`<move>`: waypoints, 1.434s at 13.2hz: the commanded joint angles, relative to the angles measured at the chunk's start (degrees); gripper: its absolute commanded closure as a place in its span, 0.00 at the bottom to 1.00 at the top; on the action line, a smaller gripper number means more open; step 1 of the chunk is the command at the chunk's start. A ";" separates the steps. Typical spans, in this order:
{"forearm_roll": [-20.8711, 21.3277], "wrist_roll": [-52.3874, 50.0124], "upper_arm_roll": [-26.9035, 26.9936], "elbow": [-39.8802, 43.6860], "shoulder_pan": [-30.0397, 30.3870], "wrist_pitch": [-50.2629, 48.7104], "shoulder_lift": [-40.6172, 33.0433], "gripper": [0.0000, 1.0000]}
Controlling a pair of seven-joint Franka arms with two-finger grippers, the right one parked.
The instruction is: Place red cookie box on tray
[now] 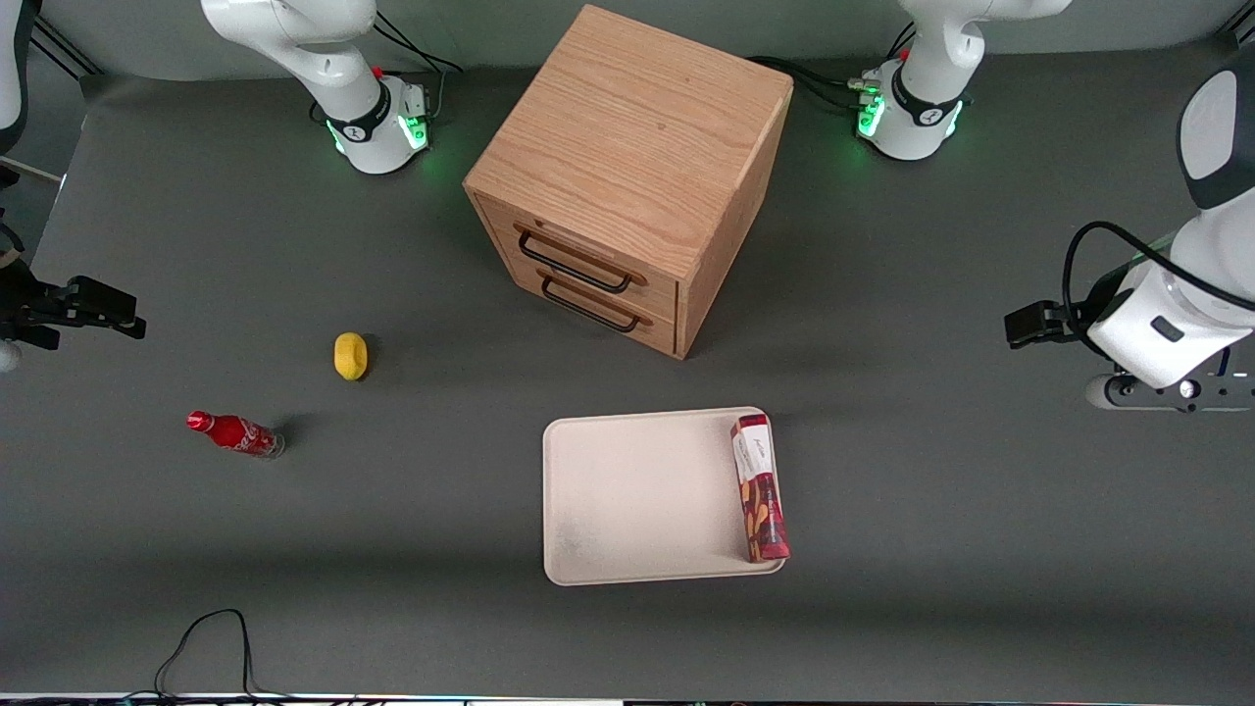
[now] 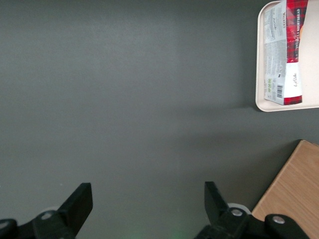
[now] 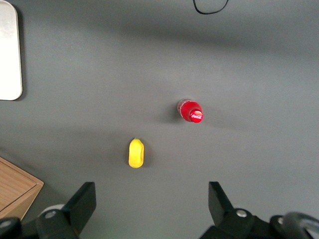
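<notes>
Tray (image 1: 627,500) holds red cookie box (image 1: 760,487); gripper (image 2: 148,206) open, apart.

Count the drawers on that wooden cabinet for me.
2. The upper drawer sits under the cabinet top; the lower drawer is beneath it. Both look shut. The hand hangs open over bare table, apart from the tray.

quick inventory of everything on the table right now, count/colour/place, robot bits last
red cookie box: 1, dark-red tartan, lying on the tray along its edge toward the working arm's end
tray: 1, cream-white, in front of the cabinet
cabinet: 1, light wood, two drawers, mid-table
lemon: 1, yellow, toward the parked arm's end
soda bottle: 1, red, nearer the front camera than the lemon
cable: 1, black, near table edge
gripper: 1, black fingers, open, empty, over bare table at the working arm's end
</notes>
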 commanded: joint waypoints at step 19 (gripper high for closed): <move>-1.50 2.64 -0.12 -8.81 4.69 0.12 -11.33 0.00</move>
